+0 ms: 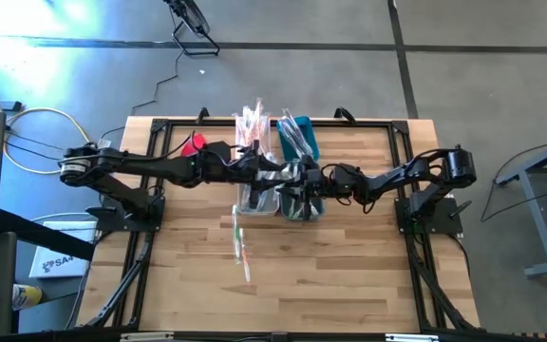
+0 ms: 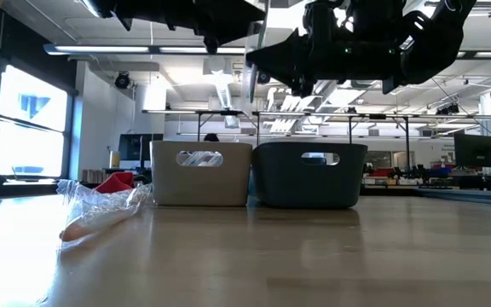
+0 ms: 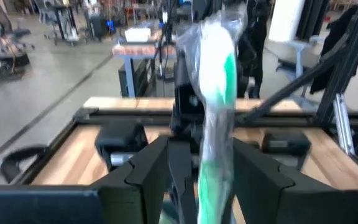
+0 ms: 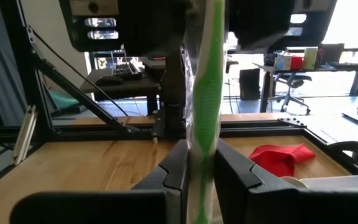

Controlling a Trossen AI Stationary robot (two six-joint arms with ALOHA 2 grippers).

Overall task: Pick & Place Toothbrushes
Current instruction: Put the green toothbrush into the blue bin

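Note:
A green toothbrush [image 4: 205,74] in a clear wrapper stands upright in the air between my two grippers, above the white bin [image 2: 201,173] and the dark teal bin [image 2: 310,175]. My right gripper [image 4: 202,163] is shut on it. My left gripper [image 3: 201,165] is open, level and facing the right one, with one finger on each side of the same toothbrush [image 3: 217,93]. More wrapped toothbrushes lie in the bins [image 1: 254,125] and on the table in front of them [image 1: 241,242]. My right gripper pinches the toothbrush's green handle [image 4: 204,134], wrapper and all, between its two fingers. The fingers are level, come from the table's right side and lie across the brush. The brush stands upright, lifted clear over the bins, and reaches above and below the fingers.
A red cloth [image 1: 193,142] lies at the far left of the wooden table [image 1: 349,275]. A clear wrapper with a brush [image 2: 101,209] lies left of the white bin. The two bins stand side by side at the centre, under both grippers. Black frame rails border the table.

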